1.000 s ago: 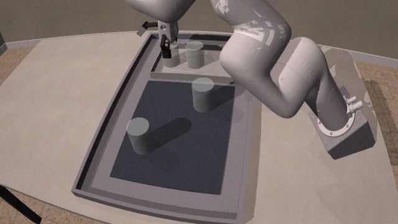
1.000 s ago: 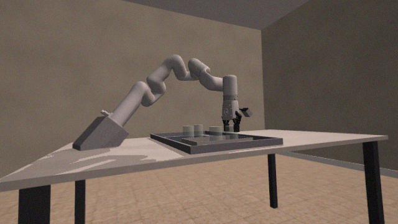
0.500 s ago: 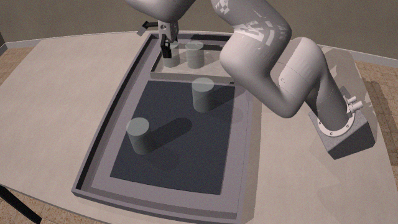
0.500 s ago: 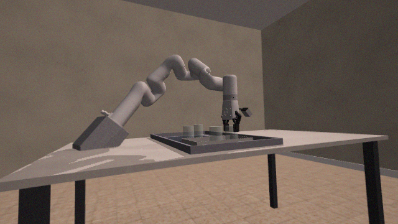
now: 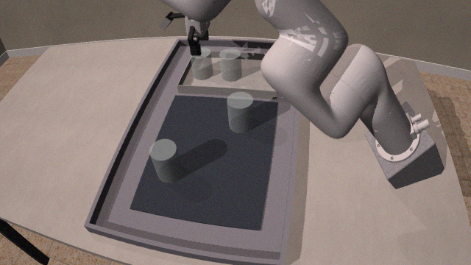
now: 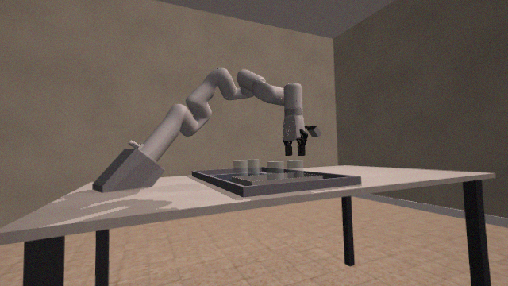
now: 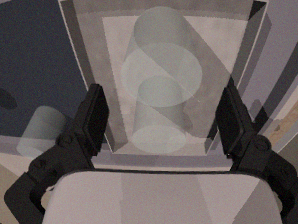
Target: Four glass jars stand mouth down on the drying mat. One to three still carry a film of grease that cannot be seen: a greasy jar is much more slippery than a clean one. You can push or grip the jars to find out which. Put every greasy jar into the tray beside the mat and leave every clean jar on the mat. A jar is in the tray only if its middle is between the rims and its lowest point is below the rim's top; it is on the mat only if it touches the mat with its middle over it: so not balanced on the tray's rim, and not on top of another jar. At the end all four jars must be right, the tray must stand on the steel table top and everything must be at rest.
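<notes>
arm reaches out, end effector (image 6: 295, 150) open, pointing down above tray (image 6: 254, 183).

Pale grey rounded arm (image 5: 353, 96), black fingers (image 6: 289, 149)

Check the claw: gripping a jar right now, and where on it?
Nothing is held. The claw is open, above the two jars in the tray's rear section, touching neither.
</notes>
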Robot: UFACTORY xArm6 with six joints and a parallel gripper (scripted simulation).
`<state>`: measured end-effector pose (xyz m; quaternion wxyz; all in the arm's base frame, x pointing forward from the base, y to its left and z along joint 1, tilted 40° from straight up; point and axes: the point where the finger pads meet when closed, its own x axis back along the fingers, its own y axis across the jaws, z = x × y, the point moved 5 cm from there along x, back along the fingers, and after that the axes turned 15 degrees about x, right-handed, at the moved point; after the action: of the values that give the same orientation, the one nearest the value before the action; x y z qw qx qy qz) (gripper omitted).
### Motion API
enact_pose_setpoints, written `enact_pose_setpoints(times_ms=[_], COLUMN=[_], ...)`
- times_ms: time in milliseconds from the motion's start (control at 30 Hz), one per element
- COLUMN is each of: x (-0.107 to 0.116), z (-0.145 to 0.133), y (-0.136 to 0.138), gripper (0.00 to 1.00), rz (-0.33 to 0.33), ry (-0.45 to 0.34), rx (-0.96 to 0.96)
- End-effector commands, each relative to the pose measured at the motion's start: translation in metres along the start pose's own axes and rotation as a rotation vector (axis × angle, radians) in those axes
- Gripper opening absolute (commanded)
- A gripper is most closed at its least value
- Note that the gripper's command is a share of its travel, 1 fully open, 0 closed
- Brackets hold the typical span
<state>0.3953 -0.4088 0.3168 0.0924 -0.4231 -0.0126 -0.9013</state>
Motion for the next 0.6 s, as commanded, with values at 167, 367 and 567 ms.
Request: enact_pose_setpoints(times_ms=[167,367,567], x=[0.028,0.051,0.051], z=[0.001,0.001,0.001], y=[0.000,0.000,0.000], gripper=[1.00,1.00,1.00], rz=[-0.003,-0.003,-0.003], ry=[0.002,0.002,0.002], rx=[0.001,0.001,0.001])
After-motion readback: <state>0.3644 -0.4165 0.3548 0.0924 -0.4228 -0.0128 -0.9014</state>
